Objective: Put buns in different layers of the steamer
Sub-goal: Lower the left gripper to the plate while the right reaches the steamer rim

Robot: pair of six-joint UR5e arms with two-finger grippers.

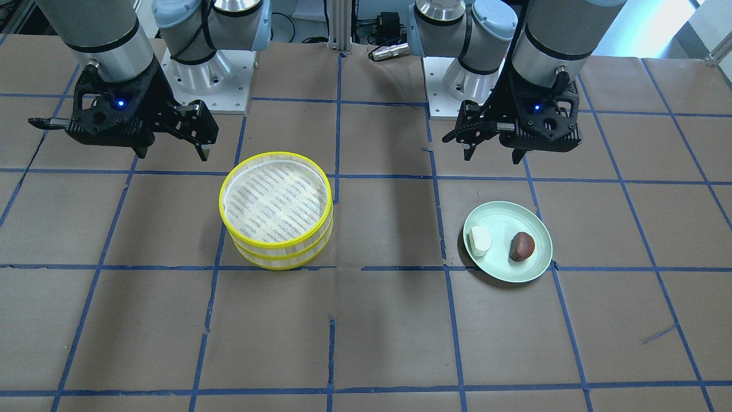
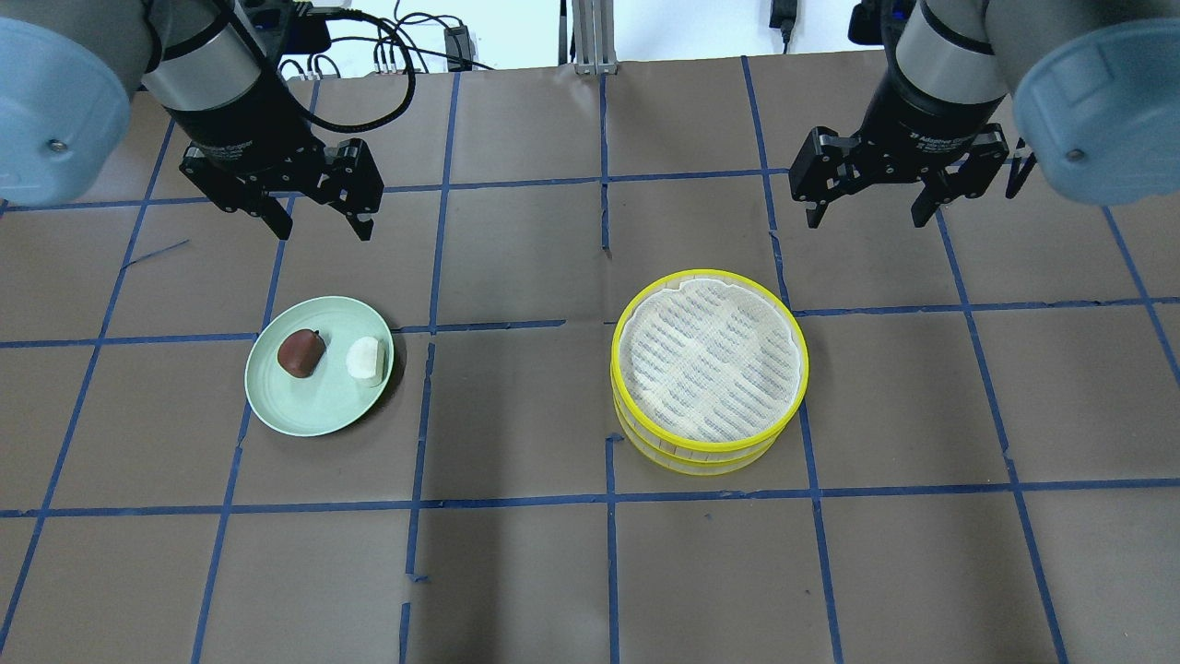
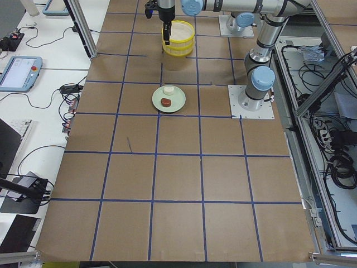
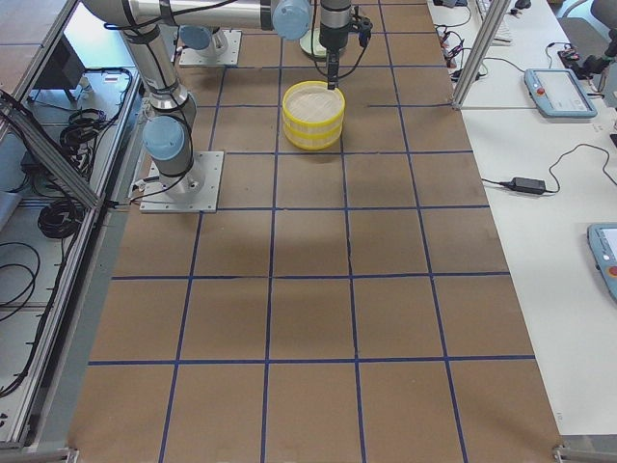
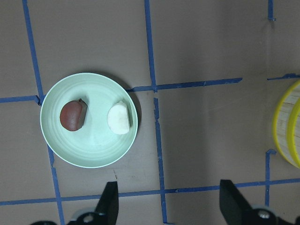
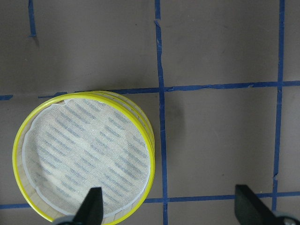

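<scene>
A pale green round plate (image 2: 309,406) sits on the brown paper-covered tabletop (image 2: 516,572), in the left half of the overhead view. It lies across one line of the blue tape grid (image 2: 516,503), with its rim at a crossing of the tape. The tape is broken by short gaps along some lines. Black cables (image 2: 387,55) loop past the tabletop's far edge. A white bench (image 3: 39,50) beside one end carries a grey tablet-like pendant with a red button (image 3: 19,72). The white bench at the other end (image 4: 540,222) holds a black power adapter (image 4: 525,183) and its cord.
</scene>
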